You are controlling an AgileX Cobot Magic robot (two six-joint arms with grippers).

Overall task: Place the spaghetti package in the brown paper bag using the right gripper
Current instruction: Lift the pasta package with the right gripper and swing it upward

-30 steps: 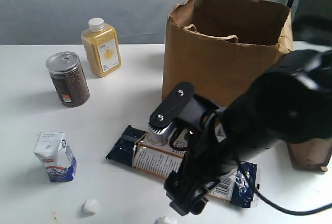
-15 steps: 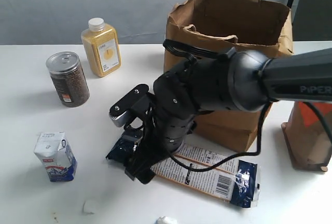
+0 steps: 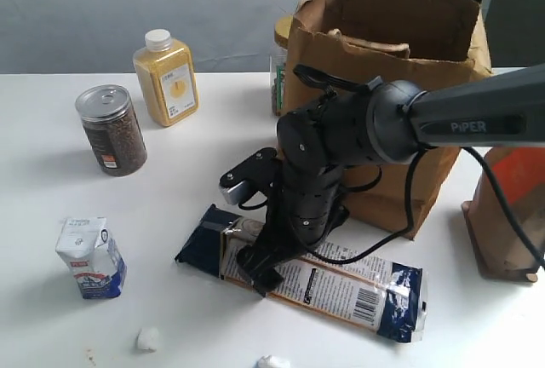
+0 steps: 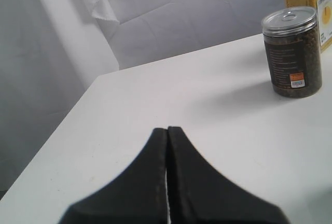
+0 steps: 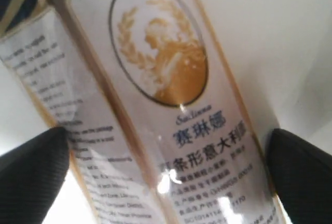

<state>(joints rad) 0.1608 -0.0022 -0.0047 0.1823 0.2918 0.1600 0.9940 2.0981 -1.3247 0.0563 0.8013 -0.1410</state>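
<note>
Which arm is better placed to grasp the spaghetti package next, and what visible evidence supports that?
Right. The right gripper is low over the spaghetti package, open and straddling it. The left gripper is shut above the table near a dark jar.

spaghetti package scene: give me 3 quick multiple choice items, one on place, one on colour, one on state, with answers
1. Where is the spaghetti package?
A) flat on the table in front of the brown paper bag
B) inside the bag
C) hanging from the bag's handles

2. What colour is the yellow bottle's cap?
A) red
B) white
C) black

3. How are the right gripper's jaws?
A) shut, clear of the package
B) shut on the bag's rim
C) open, one finger on each side of the package

Answers:
1 A, the exterior view shows it lying on the table before the bag.
2 B, the cap is white.
3 C, the right wrist view shows a finger at each edge of the package.
</note>
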